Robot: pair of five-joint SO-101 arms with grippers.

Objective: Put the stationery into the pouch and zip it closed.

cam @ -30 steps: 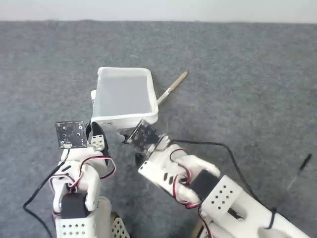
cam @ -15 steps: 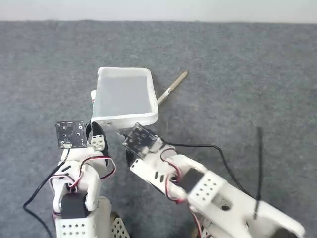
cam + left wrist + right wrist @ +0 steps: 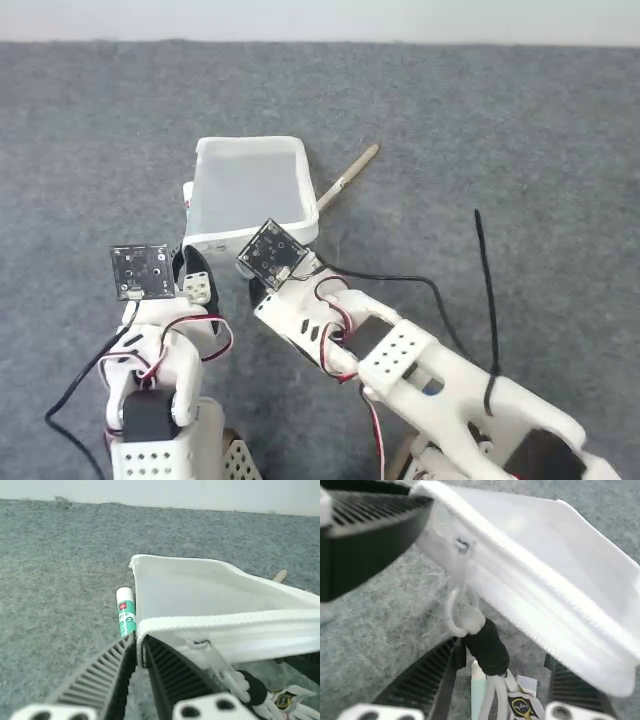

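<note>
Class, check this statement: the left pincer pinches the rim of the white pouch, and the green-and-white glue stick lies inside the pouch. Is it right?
Not quite. The glue stick lies outside the pouch, on the grey table beside the pouch's wall, as the left wrist view shows. The rest holds: the left pincer pinches the pouch's rim.

One white pouch (image 3: 250, 190) sits just ahead of both claws. One green-and-white glue stick (image 3: 126, 612) lies just past the left claw (image 3: 139, 642). One wooden pencil (image 3: 348, 178) lies beyond the pouch, away from the right claw (image 3: 501, 652). One zip pull (image 3: 487, 647) hangs between that claw's fingers. A pale green strip (image 3: 475, 685) beneath it may be one more pen.
</note>
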